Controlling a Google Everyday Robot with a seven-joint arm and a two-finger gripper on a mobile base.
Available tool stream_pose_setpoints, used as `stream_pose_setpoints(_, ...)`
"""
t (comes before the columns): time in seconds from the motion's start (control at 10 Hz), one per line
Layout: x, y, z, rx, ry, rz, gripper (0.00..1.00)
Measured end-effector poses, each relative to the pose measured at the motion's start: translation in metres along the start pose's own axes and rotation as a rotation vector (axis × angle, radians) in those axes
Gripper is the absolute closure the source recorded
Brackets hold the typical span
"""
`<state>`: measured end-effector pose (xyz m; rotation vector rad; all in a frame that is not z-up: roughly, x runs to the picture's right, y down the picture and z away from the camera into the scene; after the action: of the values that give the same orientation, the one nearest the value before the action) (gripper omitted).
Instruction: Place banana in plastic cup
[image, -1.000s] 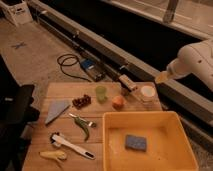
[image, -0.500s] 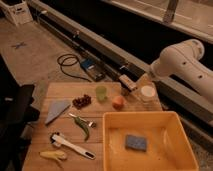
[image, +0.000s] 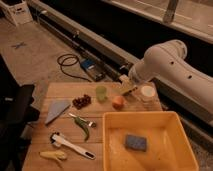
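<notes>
The banana (image: 53, 155), small and pale yellow, lies at the near left corner of the wooden table (image: 60, 90). The plastic cup (image: 101, 93), a translucent light-green tumbler, stands upright near the table's far edge. My gripper (image: 127, 87) hangs from the white arm (image: 165, 62) over the far edge. It is to the right of the cup, just above an orange fruit (image: 118, 102) and left of a white round container (image: 147, 92). It is far from the banana and holds nothing that I can see.
A large yellow tub (image: 165, 122) with a blue sponge (image: 135, 142) fills the table's right half. Dark grapes (image: 81, 101), a grey wedge (image: 56, 110), a green pepper (image: 82, 128) and a white-handled utensil (image: 73, 146) lie left. A cable (image: 69, 62) lies on the floor.
The arm has swung in from the right, and the gripper has moved left to the table's far edge, near the orange fruit. The objects on the table have not moved.
</notes>
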<state>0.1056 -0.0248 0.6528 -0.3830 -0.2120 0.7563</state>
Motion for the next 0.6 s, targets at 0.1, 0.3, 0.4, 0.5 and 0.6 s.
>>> stream_pose_setpoints(0.1,0.001,0.0,0.0,0.001,0.0,0.001,0.29)
stream_pose_setpoints(0.3,0.001,-0.002,-0.001,0.004,0.001,0.001,0.29)
stream_pose_setpoints(0.4,-0.001,-0.002,-0.003,0.015,0.004,-0.022,0.29)
stream_pose_setpoints(0.5,-0.009,0.001,-0.006,0.021,0.001,-0.056,0.29)
stream_pose_setpoints(0.6,-0.018,0.006,-0.006,0.022,-0.005,-0.082,0.29)
